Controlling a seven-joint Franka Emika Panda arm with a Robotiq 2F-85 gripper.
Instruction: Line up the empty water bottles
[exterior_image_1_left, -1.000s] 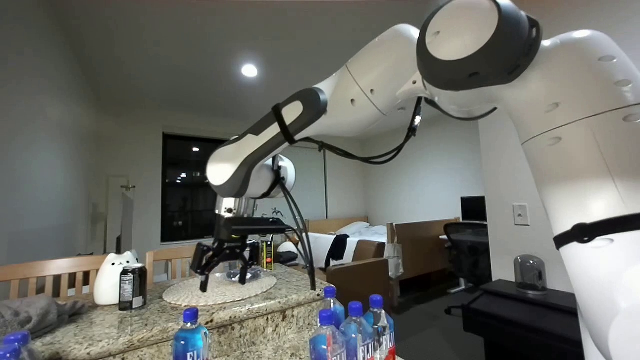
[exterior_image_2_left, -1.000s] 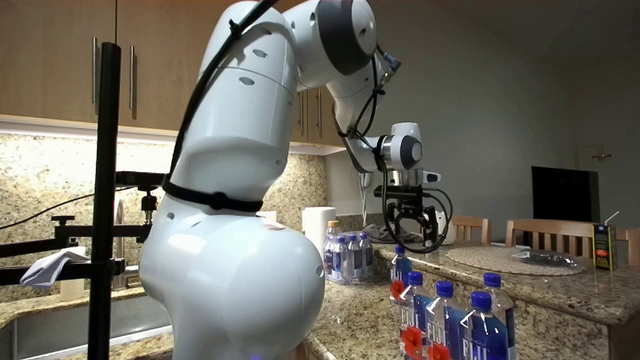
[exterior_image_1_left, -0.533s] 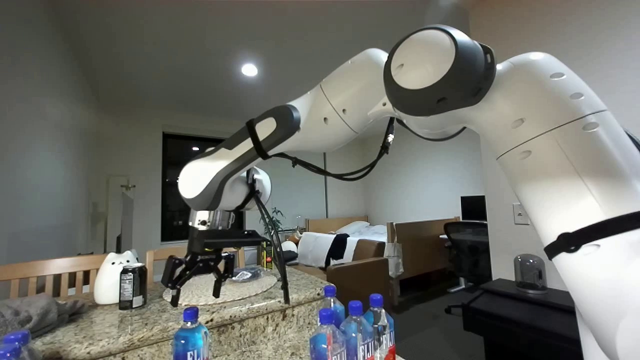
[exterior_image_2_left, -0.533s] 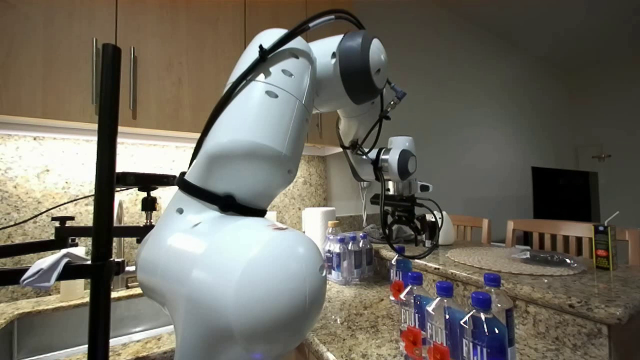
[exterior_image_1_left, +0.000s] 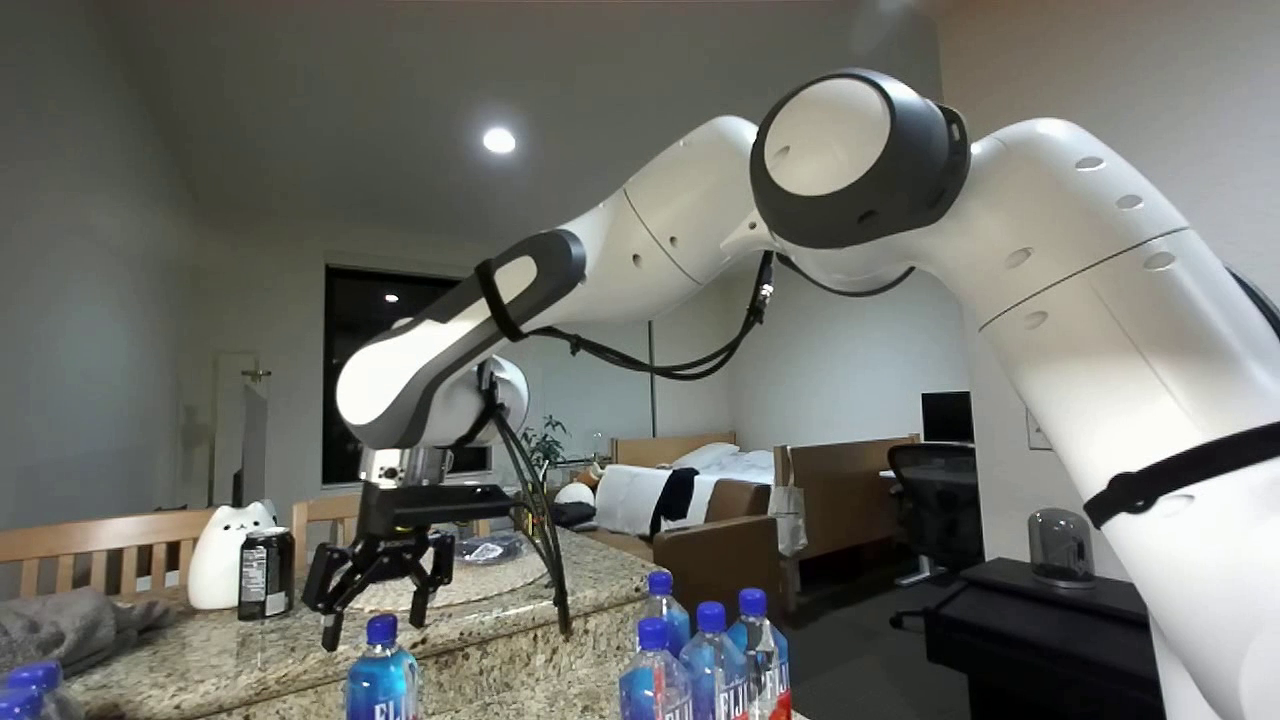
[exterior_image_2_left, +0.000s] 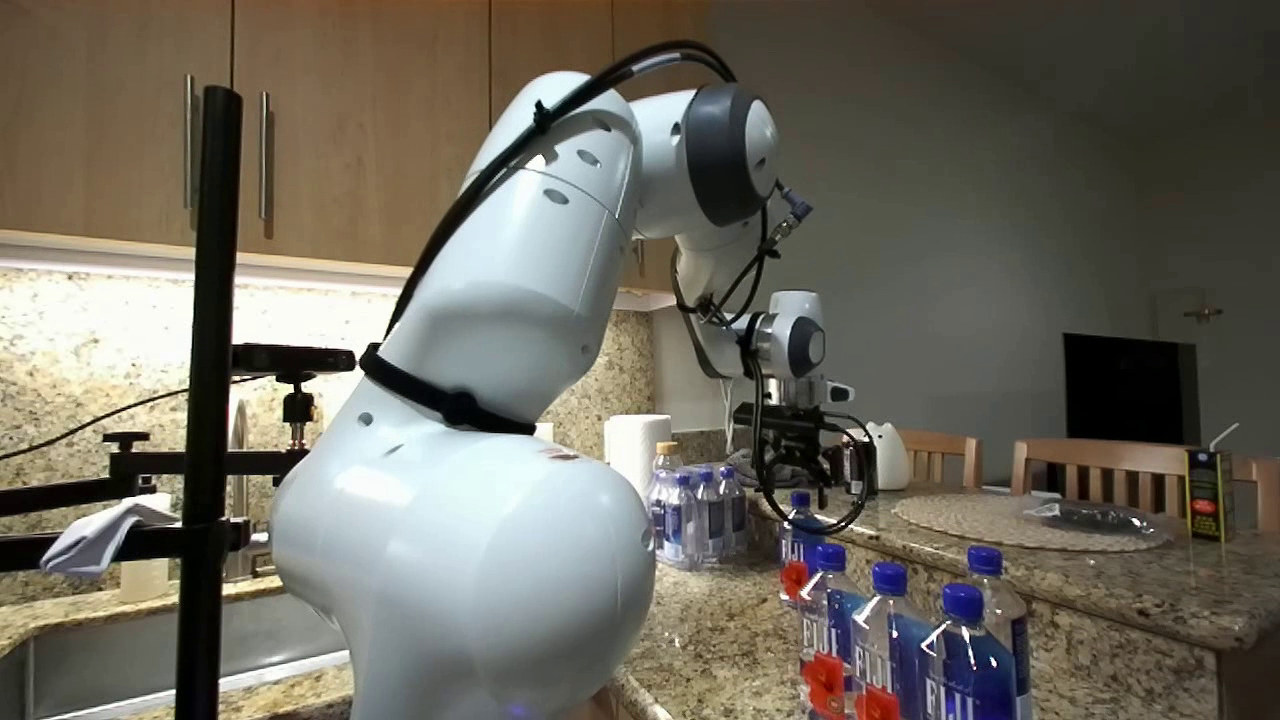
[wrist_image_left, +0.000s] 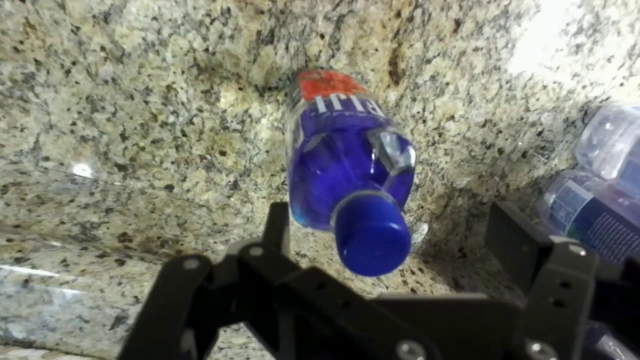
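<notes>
Speckled tan granite tabletop (wrist_image_left: 175, 125) lies below the black two-fingered claw (wrist_image_left: 390, 220), which is spread wide and gripping nothing. In the wrist view the red-orange-labelled, blue-tinged plastic bottle (wrist_image_left: 350, 160) has its long axis running towards eleven o'clock, its blue screw cap (wrist_image_left: 372, 240) between the jaws, nearer the nine-o'clock one; both exterior views show it upright. Whether the jaws reach cap height is unclear. Clear plastic bottles (wrist_image_left: 590, 210) at three o'clock are cut off.
</notes>
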